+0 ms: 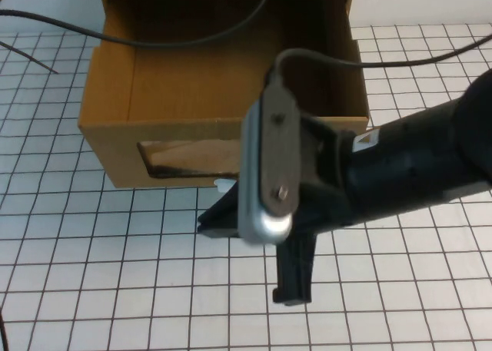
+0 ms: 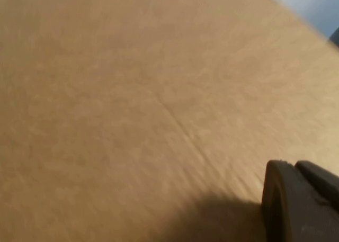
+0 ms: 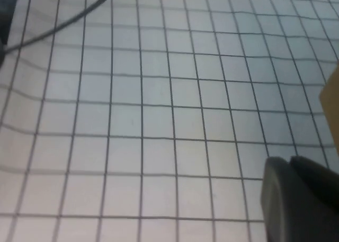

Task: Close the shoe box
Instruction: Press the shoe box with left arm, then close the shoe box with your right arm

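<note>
The brown cardboard shoe box (image 1: 115,147) stands at the far middle of the table. Its lid is swung up and back at the far side and its inside shows open. The front panel has a clear window (image 1: 192,159) with a small white pull tab (image 1: 223,186) below it. My right gripper (image 1: 294,286) hangs in front of the box, just right of the tab, fingers together and empty; in the right wrist view (image 3: 302,199) it is over bare grid. My left gripper (image 2: 302,199) is shut and close against plain cardboard (image 2: 132,104); it is hidden in the high view.
The table (image 1: 77,289) has a white cover with a black grid. Black cables (image 1: 192,40) run across the box's far end. The right arm (image 1: 415,167) and its wrist camera mount (image 1: 269,167) cover the box's front right corner.
</note>
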Available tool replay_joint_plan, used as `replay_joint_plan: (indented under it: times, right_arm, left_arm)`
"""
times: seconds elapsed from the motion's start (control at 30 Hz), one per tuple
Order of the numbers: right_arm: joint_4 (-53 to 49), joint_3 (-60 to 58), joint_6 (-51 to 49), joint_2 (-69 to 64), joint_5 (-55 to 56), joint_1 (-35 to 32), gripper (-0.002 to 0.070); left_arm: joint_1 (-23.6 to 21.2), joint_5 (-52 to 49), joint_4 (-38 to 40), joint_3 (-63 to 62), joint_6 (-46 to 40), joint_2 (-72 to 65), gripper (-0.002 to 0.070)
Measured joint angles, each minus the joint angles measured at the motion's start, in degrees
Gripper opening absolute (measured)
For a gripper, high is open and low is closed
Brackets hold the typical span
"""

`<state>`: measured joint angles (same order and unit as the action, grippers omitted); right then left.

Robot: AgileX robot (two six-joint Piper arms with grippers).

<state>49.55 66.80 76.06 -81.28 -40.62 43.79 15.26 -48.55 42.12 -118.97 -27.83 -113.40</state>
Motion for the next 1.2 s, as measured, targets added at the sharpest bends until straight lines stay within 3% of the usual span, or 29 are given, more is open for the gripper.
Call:
replay_joint_plan:
  times: [0.13,0.5,0.93,1.2]
  right_arm:
    - [-0.7,0.0,19.4,-4.5,2.6,3.0,-0.0013]
    - [-0.6,0.6,35.7,-14.1,21.9,3.3,-0.0013]
    - [1.4,18.4,38.0,-29.2,21.8,-7.1,-0.0013]
    - [1.9,25.8,38.0,-34.1,17.2,-9.8,-0.0014]
  left_arm:
    - [0.0,0.4,3.1,-0.8,1.1,-3.1,-0.0002]
    - [0.0,0.3,4.9,-1.8,2.0,-4.2,-0.0002]
    - [0.0,0.0,6.3,-2.5,0.7,-4.6,-0.0002]
    - [-0.1,-0.2,6.8,-2.5,-0.1,-4.8,-0.0002]
